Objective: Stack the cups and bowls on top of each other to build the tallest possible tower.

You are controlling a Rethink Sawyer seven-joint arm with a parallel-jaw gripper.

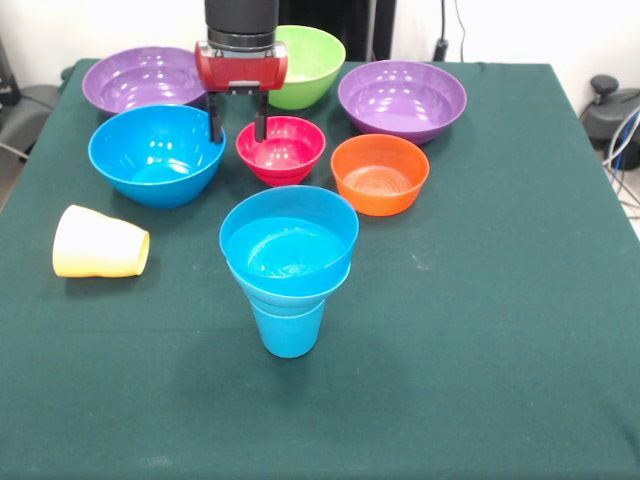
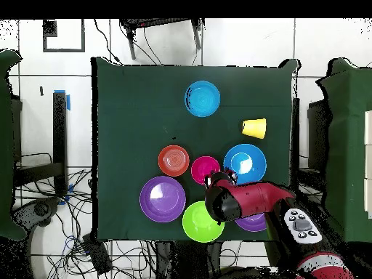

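Observation:
The tower (image 1: 288,268) stands mid-table: a sky-blue cup (image 1: 288,327) with blue bowls nested in its mouth; it also shows in the overhead view (image 2: 202,99). The pale yellow cup (image 1: 98,243) lies on its side at the left, also seen from overhead (image 2: 254,128). My gripper (image 1: 238,128) is open and empty, its fingers hanging between the big blue bowl (image 1: 157,153) and the pink-red bowl (image 1: 281,149). Beyond stand the orange bowl (image 1: 380,173), two purple bowls (image 1: 402,99) (image 1: 143,80) and the lime green bowl (image 1: 305,65).
The green cloth table (image 1: 480,330) ends at a near edge and a right edge. Cables and gear (image 1: 610,110) lie off the right side. The arm (image 2: 247,200) covers part of one purple bowl from overhead.

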